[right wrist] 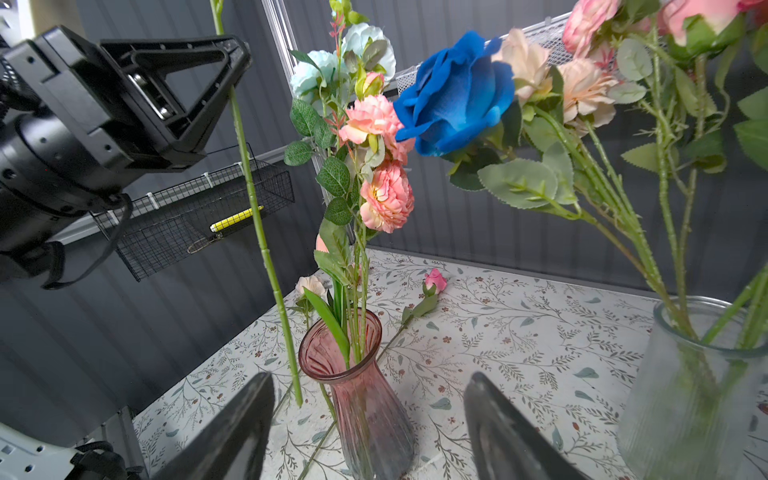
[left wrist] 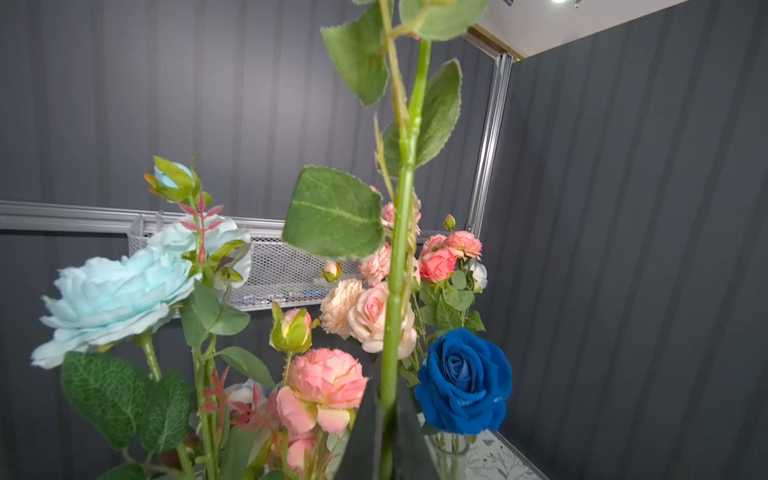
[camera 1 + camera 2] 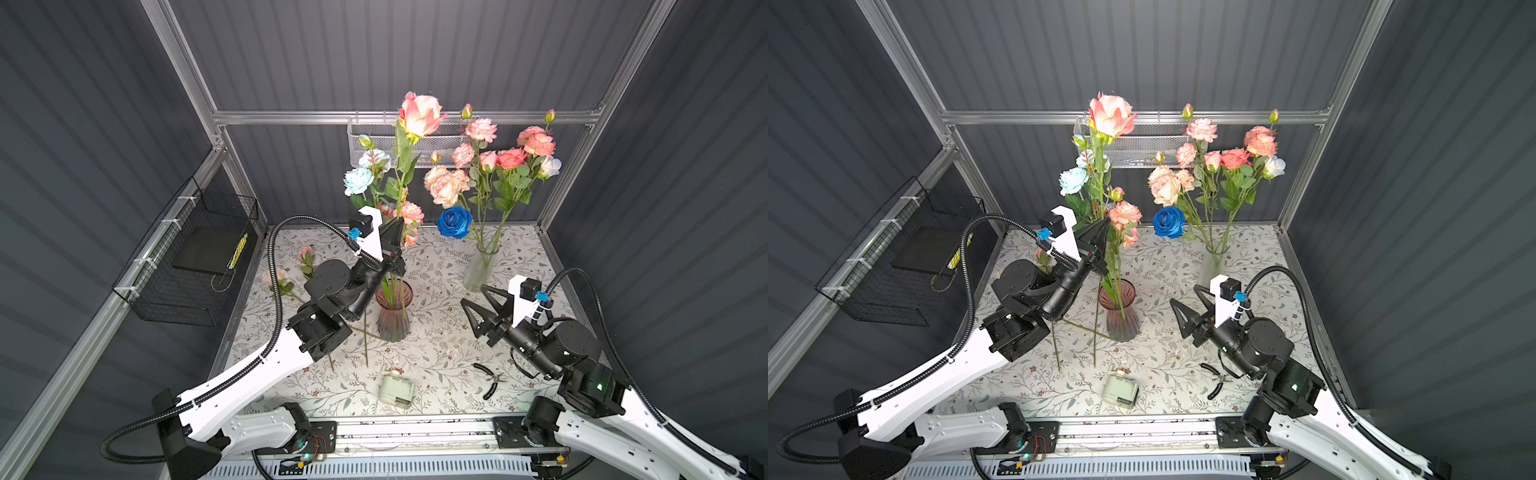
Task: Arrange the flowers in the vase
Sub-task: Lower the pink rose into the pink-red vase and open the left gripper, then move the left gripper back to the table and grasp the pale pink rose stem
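Nearest, my right jaws stand apart and empty before the pink vase (image 1: 365,415), while my left jaws clamp the tall rose's stem (image 1: 253,195), its cut end hanging outside the rim, so lowering now could miss and topple it.

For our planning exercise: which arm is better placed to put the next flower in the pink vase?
Left. The left gripper is shut on the rose stem, whose end hangs just beside the pink vase. The right gripper is open, empty, and nearer the clear vase.
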Robot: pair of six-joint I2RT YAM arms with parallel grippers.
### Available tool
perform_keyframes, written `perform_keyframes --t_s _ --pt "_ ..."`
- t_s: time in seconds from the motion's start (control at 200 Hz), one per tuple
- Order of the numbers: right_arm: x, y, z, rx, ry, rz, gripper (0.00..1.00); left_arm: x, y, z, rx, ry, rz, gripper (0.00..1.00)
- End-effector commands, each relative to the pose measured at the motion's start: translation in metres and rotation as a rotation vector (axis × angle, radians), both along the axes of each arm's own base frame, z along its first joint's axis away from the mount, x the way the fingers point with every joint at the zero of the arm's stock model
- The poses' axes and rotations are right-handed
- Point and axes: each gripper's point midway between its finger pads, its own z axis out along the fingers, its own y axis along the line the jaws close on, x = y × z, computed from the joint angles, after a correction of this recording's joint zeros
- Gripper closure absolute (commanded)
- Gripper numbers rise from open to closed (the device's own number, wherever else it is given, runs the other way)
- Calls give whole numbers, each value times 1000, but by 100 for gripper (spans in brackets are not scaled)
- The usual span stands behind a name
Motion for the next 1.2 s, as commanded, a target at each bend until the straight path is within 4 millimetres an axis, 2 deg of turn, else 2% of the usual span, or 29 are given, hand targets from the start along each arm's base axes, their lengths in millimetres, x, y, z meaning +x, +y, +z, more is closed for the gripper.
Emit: perform_keyframes --t_s 0.0,0.215,0.41,0.475,0.505,0.59,0.665,0.87,1.01,1.085,1.195 --pt "-4 -9 17 24 -31 -16 26 -1 20 28 -59 -122 122 100" --pt "-7 -9 21 20 -39 -7 26 15 14 16 1 -127 211 100" --pt "-9 -13 19 30 -39 -10 26 28 2 -25 80 -66 237 100" --pt "-9 -14 19 32 -39 -13 26 29 4 -40 83 -38 242 100" --pt "-9 -14 18 32 -38 -13 26 28 5 -45 79 -29 239 92" --pt "-10 -14 18 35 -37 -11 26 23 13 -54 44 -1 228 58" --pt "-10 -14 16 35 -34 -11 25 17 21 -51 1 19 207 42" --pt "-9 -11 12 41 -29 -4 25 -9 44 -16 -126 15 117 24" --pt "-8 -9 11 42 -26 0 25 -21 58 2 -171 17 94 21" --pt "-8 -9 11 44 -26 1 24 -20 68 1 -184 46 129 20" --pt "-8 -9 9 40 -21 3 24 -13 86 -21 -176 128 231 18"
